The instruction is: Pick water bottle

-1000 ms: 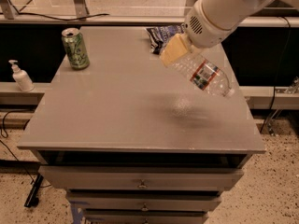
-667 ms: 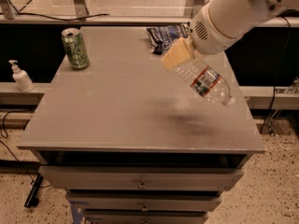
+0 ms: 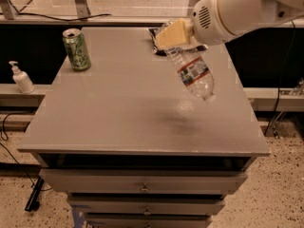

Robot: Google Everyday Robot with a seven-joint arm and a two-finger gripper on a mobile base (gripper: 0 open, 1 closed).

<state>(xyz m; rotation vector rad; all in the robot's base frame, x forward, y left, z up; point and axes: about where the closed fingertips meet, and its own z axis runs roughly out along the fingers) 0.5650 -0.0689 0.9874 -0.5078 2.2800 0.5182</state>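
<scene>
The water bottle [image 3: 192, 72] is a clear ribbed plastic bottle with a white-and-red label band. It hangs tilted in the air above the right part of the grey table top [image 3: 118, 108], its lower end pointing down and right. My gripper [image 3: 172, 36], with tan fingers on a white arm, is shut on the bottle's upper end. The bottle's shadow lies on the table below it. The cap is hidden.
A green drink can [image 3: 76, 49] stands upright at the table's back left. A small white pump bottle [image 3: 21, 78] stands on a ledge left of the table. A dark packet [image 3: 157, 38] lies at the back edge behind my gripper. Drawers [image 3: 142, 184] sit below the top.
My gripper has lifted the bottle higher and carried it slightly left and back, over the table. The can and pump bottle have not moved.
</scene>
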